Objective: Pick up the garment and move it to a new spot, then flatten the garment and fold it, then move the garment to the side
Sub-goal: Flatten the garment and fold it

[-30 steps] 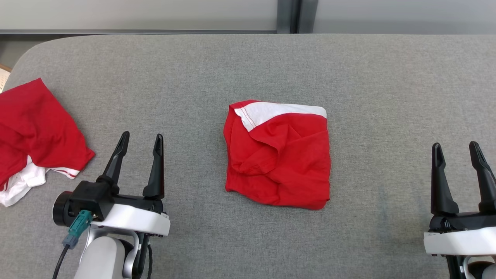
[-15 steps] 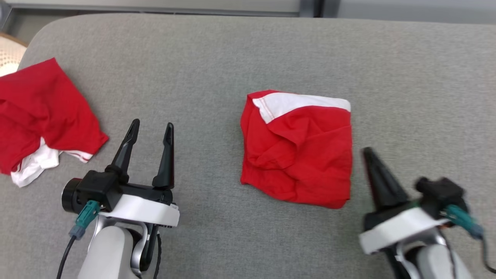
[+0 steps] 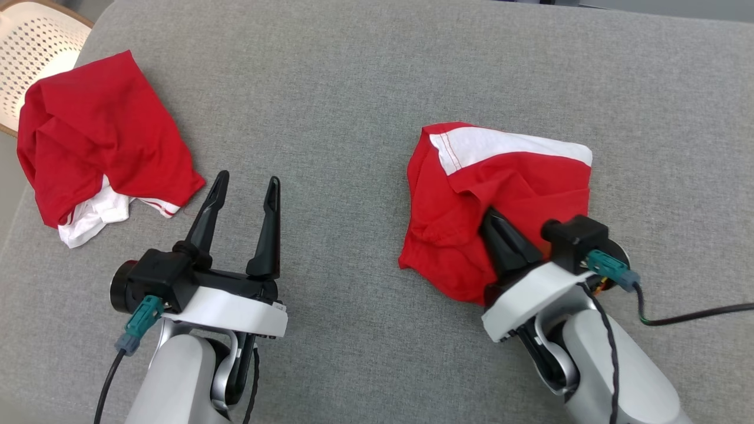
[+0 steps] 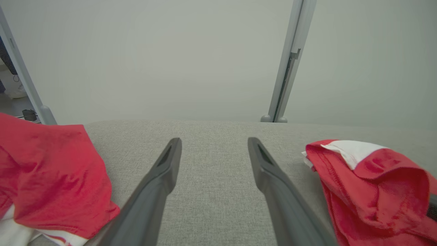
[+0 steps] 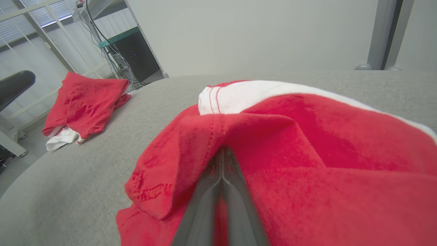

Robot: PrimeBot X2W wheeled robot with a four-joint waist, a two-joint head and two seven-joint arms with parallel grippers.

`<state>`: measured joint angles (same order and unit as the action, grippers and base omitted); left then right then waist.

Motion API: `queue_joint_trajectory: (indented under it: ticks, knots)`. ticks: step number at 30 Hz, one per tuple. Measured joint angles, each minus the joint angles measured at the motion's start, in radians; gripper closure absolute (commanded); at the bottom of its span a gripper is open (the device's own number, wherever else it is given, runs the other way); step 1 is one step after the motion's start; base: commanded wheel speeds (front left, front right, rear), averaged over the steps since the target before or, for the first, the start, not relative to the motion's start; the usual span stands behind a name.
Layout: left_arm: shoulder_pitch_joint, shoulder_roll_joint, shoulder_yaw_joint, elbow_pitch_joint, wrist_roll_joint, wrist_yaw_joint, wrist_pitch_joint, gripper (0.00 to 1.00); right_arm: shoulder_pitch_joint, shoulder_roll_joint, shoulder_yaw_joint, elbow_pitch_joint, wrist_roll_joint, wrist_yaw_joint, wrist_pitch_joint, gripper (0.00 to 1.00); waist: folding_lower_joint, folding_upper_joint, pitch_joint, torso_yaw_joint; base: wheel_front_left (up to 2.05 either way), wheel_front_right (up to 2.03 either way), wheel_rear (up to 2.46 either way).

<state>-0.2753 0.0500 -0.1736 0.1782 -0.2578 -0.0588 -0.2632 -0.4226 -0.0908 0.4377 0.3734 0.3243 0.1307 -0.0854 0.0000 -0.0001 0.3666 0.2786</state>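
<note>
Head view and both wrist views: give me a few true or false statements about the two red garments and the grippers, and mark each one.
1. The right gripper is shut on the folded garment. True.
2. The left gripper holds the other garment. False: its fingers are open over bare table, apart from that garment.
3. The folded garment shows a white band along its far edge. True.
4. The other garment lies inside the white basket. False: it lies on the table by the left edge, and the basket stands beyond the corner.
</note>
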Motion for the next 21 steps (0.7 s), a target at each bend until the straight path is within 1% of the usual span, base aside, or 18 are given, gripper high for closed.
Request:
queue_joint_trajectory:
  ticks: [5,9,13,17,21]
  knots:
    - [0.0,0.0,-0.008,-0.003,-0.008,0.009,0.0,0.0,-0.056,0.013,0.065,0.052,0.008,0.0,-0.002,1.0,0.0,0.0,0.001,0.005,0.0,0.0,0.0]
    - [-0.001,0.0,-0.014,-0.004,-0.014,0.012,0.0,0.0,-0.09,0.02,0.138,0.114,0.008,0.0,0.042,1.0,0.0,0.0,0.003,0.004,0.0,0.0,0.0]
    - [-0.002,-0.001,-0.02,-0.005,-0.019,0.013,0.0,0.0,-0.118,0.023,0.224,0.15,0.022,0.0,0.081,1.0,0.0,0.0,0.006,-0.001,0.0,0.0,0.0]
    - [-0.002,-0.001,-0.022,-0.004,-0.023,0.016,0.0,0.0,-0.129,0.013,0.277,0.155,0.054,0.0,0.094,1.0,0.0,0.0,0.007,-0.008,0.0,0.0,0.0]
    - [-0.002,0.0,-0.018,-0.003,-0.023,0.016,0.0,0.0,-0.121,-0.002,0.305,0.12,0.086,0.0,0.082,1.0,0.0,0.0,0.003,-0.018,0.0,0.0,0.0]
